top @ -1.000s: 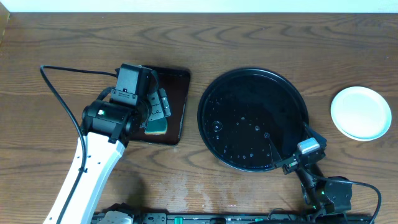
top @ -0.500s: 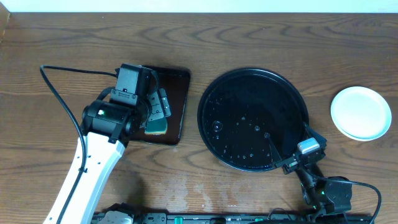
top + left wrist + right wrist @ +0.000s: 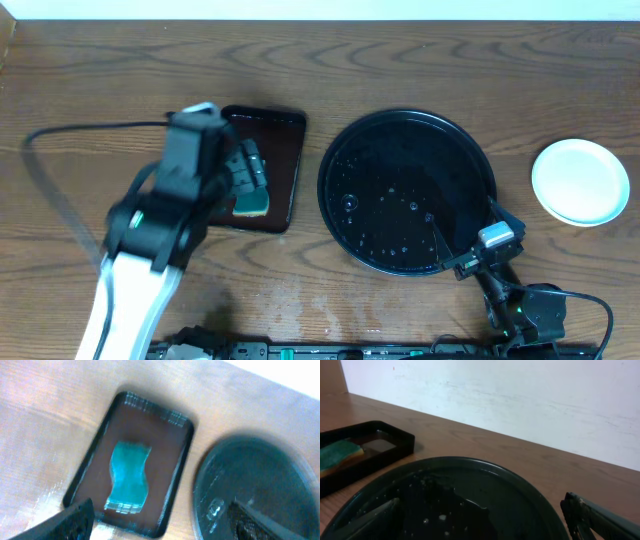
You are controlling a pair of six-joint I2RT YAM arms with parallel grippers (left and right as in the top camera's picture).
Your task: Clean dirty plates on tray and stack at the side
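The round black tray [image 3: 407, 125] lies right of centre, wet with droplets, with no plate on it. The plates [image 3: 580, 181] sit stacked on the table at the far right; only the top pale mint-white one shows. My left gripper [image 3: 246, 168] is open and empty above the small brown tray [image 3: 283, 150]; in the left wrist view its fingers [image 3: 160, 527] frame that tray [image 3: 177, 460] and the black tray's edge [image 3: 260, 490]. My right gripper [image 3: 465, 228] is open and empty over the black tray's near-right rim [image 3: 485, 467].
A teal sponge [image 3: 252, 203] lies in the brown tray, also seen in the left wrist view [image 3: 129, 478] and the right wrist view [image 3: 337, 452]. A white wall runs along the table's far edge [image 3: 520, 405].
My left arm has swung left and lifted, blurred by motion, with its gripper moving away from the sponge, which stays in the brown tray. The right arm has not moved.
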